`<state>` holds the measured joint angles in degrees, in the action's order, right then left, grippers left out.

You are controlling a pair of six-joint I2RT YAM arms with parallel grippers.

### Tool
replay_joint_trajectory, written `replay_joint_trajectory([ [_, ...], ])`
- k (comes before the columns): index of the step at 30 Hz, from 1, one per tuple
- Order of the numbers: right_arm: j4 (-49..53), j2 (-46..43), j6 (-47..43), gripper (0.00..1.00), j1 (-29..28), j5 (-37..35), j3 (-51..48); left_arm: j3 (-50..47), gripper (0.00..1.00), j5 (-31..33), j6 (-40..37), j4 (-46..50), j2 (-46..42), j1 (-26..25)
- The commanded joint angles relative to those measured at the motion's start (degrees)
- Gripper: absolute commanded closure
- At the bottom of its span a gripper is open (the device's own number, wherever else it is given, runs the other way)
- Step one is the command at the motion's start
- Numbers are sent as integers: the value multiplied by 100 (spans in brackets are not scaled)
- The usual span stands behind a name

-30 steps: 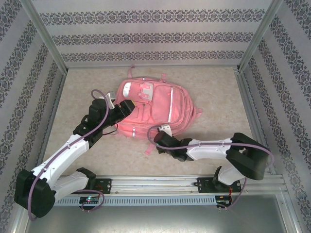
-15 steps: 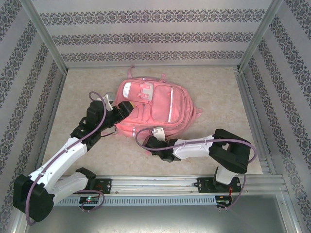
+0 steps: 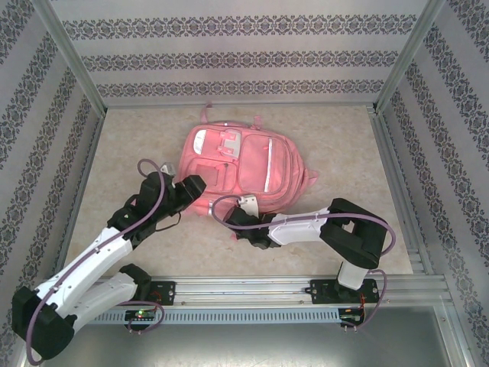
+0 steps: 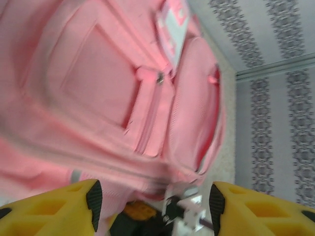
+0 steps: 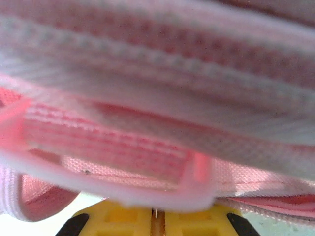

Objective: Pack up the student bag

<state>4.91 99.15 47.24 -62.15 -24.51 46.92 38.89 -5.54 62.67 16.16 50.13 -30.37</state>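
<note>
Top external: one student bag (image 3: 252, 164), left pincer (image 3: 202, 183) agape (right pincer (image 3: 229, 214) closed)

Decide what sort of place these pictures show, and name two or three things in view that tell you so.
Probably a robot test cell, not a real room: two robot arms bolted to a metal rail, aluminium frame posts, and patterned wallpaper panels boxing in a table with the student bag.
</note>
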Motion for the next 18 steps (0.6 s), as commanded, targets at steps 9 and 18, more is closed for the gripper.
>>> replay_joint_trajectory([
  [9,-920,-493,-489,100,256,1070,-740,-750,33,633,1209,741,26,-612],
  [18,-1129,-546,-489,100,309,1245,-841,-867,37,568,930,-564,840,-611],
])
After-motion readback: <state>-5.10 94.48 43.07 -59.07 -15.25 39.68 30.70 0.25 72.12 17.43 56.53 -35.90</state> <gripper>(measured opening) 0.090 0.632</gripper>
